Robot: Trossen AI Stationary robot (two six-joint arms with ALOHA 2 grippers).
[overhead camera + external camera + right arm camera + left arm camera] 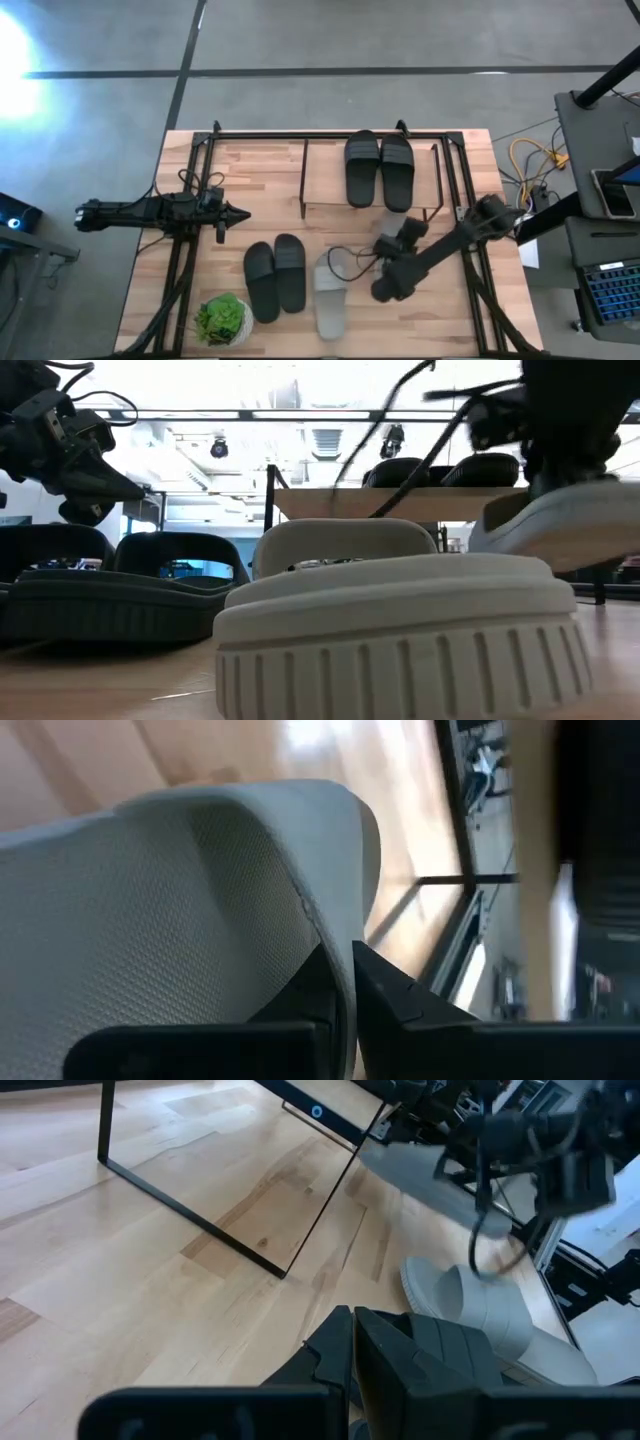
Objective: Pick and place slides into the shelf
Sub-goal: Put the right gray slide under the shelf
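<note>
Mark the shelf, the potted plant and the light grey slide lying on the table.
shelf (325,190): high view, bare part of its wooden top board.
potted plant (222,318): high view, middle of the leaves.
light grey slide (329,297): high view, its footbed.

the wooden table (460,310) carries a shelf (325,170), black slides (276,278), one grey slide (329,297), a potted plant (222,319).

A robotics lab or workshop: the wooden table (450,310) stands on a taped concrete floor (330,50), with a laptop (612,290) and yellow cables (535,158) beside the table, ceiling ducts overhead.
</note>
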